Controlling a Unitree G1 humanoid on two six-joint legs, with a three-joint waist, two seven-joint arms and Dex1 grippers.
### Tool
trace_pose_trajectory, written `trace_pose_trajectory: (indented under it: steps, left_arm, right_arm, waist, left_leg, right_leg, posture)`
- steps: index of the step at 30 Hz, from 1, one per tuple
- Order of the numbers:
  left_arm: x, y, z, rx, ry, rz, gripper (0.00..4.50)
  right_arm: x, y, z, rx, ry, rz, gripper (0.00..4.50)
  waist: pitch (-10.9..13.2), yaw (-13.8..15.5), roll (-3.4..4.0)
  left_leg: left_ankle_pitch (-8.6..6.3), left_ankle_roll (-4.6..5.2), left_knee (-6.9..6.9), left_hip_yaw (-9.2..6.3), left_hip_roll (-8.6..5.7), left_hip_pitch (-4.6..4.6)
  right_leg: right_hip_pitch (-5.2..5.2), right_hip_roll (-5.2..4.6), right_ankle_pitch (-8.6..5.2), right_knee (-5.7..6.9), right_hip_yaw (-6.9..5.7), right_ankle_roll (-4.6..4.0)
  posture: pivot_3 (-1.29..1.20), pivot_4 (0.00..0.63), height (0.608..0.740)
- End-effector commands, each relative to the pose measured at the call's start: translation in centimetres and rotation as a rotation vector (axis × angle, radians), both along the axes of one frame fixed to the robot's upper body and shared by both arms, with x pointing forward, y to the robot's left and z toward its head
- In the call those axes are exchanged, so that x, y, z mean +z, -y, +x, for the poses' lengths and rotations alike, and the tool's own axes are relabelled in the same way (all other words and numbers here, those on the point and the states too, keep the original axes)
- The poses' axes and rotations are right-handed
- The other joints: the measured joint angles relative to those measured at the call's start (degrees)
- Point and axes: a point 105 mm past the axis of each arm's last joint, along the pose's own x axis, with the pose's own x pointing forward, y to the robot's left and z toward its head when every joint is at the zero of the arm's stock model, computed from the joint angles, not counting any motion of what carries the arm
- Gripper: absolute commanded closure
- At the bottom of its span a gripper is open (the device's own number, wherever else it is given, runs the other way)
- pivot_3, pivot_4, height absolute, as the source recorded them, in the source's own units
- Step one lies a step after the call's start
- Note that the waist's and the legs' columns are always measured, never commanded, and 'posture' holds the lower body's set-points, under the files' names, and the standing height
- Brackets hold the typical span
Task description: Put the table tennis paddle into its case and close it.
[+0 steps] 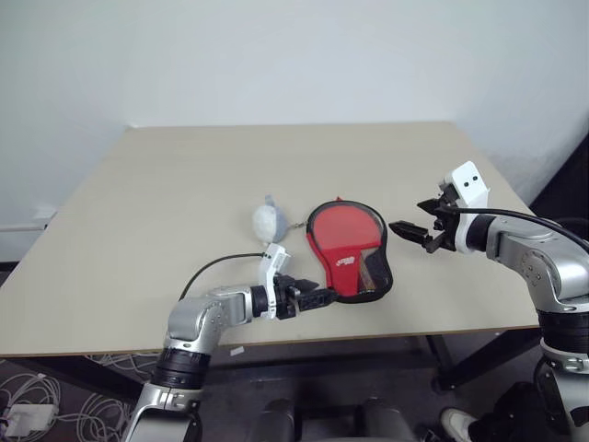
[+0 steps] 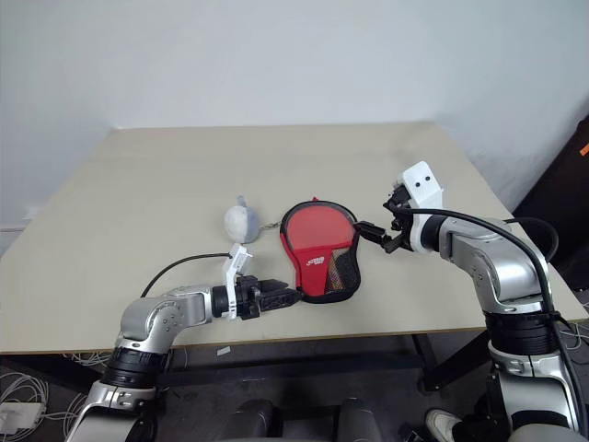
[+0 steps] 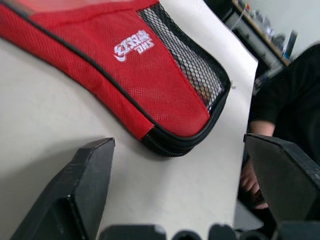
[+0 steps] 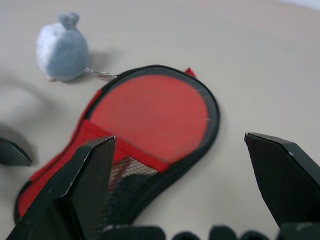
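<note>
Nearest the head camera, the left gripper hovers low over the near part of the table, its jaws spread wide and holding nothing. Its black fingertips stand just short of the narrow near end of the case, not touching it. That end shows red mesh fabric, a small white logo, a black mesh pocket and black edging, and it lies flat on the table.

Out to the right, the right gripper hangs a little above the table beside the case's far right edge, its jaws likewise wide apart and empty.

Between the two grippers the case lies zipped shut, with a see-through window at its round end, and the table tennis paddle sits inside it, red rubber face up and ringed by the black edging. The handle shows through the black mesh pocket.

Just beside the case's left edge rests a small white-grey plush lump, joined to it by a short chain.
</note>
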Motion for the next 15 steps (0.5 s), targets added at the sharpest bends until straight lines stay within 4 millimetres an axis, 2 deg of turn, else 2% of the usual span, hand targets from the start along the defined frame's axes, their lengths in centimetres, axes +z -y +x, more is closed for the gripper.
trace_pose_trajectory:
  steps: [1, 6, 12, 15]
  left_arm:
    - [-0.6, 0.5, -0.6, 0.006, -0.090, -0.018, 0.06]
    - [-1.1, 1.9, -0.6, 0.028, -0.253, -0.047, 0.06]
    - [-1.4, 2.8, -0.2, 0.041, -0.328, -0.033, 0.06]
    - [-1.4, 3.2, 0.2, 0.056, -0.355, -0.048, 0.06]
  right_arm:
    - [1.5, -0.4, -0.2, 0.006, 0.056, 0.018, 0.00]
    - [1.3, -0.9, -0.3, 0.001, 0.047, 0.038, 0.00]
    - [1.2, -1.4, -0.4, 0.000, 0.045, 0.050, 0.00]
    - [1.2, -1.5, -0.4, -0.001, 0.046, 0.055, 0.00]
  waist:
    - [-0.01, -0.03, 0.01]
    - [-0.07, 0.86, 0.02]
    - [-0.09, 1.97, 0.02]
    - [-0.12, 2.41, 0.06]
  left_leg:
    - [0.00, 0.00, 0.00, 0.01, 0.00, 0.01]
    - [0.00, 0.00, 0.02, 0.00, -0.02, 0.08]
    - [-0.24, 0.18, 0.05, 0.03, -0.11, 0.84]
    - [-0.24, 0.17, 0.04, 0.03, -0.10, 0.84]
  right_leg:
    - [0.00, 0.00, 0.00, 0.00, 0.01, 0.00]
    - [0.10, -0.01, -0.01, 0.00, 0.00, 0.02]
    - [0.98, -0.09, -0.19, -0.25, 0.00, 0.24]
    - [0.97, -0.09, -0.19, -0.25, 0.00, 0.24]
  posture:
    - [0.00, 0.000, 0.740]
    - [0.00, 0.000, 0.740]
    - [0.00, 0.000, 0.740]
    - [0.00, 0.000, 0.740]
